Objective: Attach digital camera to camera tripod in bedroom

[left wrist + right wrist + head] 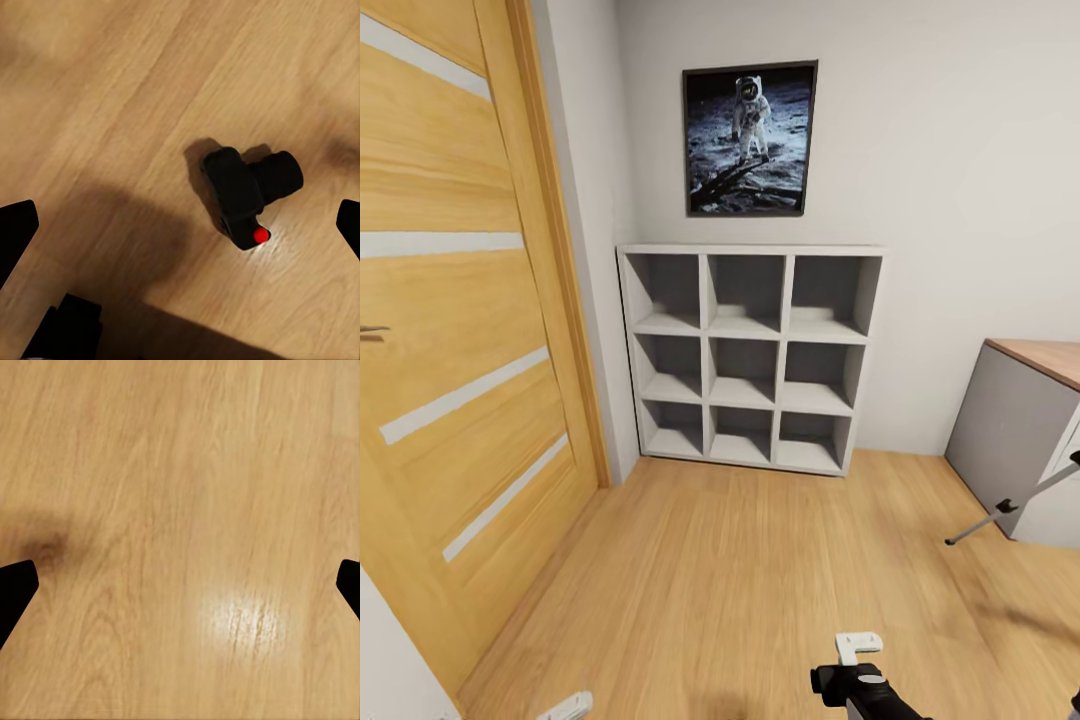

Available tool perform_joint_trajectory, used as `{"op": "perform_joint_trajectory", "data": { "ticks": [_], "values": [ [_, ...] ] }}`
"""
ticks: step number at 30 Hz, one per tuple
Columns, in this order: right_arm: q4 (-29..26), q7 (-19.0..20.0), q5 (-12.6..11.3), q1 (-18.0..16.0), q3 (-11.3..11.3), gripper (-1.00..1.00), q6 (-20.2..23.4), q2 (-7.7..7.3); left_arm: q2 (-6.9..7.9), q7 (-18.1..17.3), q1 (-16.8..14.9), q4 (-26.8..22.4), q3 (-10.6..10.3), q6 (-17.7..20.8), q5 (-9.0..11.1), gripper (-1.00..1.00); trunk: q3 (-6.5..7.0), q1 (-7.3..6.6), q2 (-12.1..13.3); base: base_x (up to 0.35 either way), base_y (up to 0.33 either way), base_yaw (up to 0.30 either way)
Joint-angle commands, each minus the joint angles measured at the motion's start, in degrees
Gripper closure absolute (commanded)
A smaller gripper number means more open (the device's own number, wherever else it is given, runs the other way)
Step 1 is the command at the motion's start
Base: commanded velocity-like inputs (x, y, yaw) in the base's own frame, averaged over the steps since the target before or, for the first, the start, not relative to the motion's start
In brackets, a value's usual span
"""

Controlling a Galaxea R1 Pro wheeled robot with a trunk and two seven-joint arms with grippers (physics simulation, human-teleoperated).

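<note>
- Digital camera [244,193]: in the left wrist view it lies on the light wood plank floor [740,570], ahead of the left gripper [180,225] and between the lines of its two dark fingertips, nearer the one at the frame's right edge, touching neither. Its black body runs lengthwise from the upper end down to the corner with the red round button [260,235]. The lens sticks out sideways from the body, towards the fingertip at the right edge, roughly level with the floor.
- Bedroom, largest things first, head view: a wooden door [460,330] with pale stripes stands on the left-arm side. Grey cubby shelves [745,360], three by three, stand against the far light grey wall. A framed astronaut picture [750,138] hangs above them. A grey desk [1025,420] with a wood top sits on the right-arm side.
- Camera tripod [1015,503]: a thin silver leg with a black joint slants in front of the desk, well apart from both grippers.
- Left gripper: released, fingertips spread wide, nothing between them but floor and the camera beyond.
- Right gripper [180,585]: released too, fingertips wide apart over bare planks, with a bright glare patch ahead of it.
</note>
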Motion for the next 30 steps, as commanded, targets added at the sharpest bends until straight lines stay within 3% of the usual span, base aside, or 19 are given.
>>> {"op": "perform_joint_trajectory", "data": {
  "ticks": [1,30],
  "values": [
    [-0.1,-0.1,0.4,0.0,-0.1,-1.00,0.4,0.03,-0.01,0.3,0.0,-0.1,0.0,0.3,0.6,-1.00,-0.24,0.22,-0.4,0.000,0.000,0.000],
    [1.4,-0.1,0.6,0.0,-0.1,-1.00,0.0,0.02,0.02,0.3,0.0,-0.1,0.0,0.3,0.6,-1.00,-5.45,6.59,-12.1,0.000,0.000,0.000]
  ]
}}
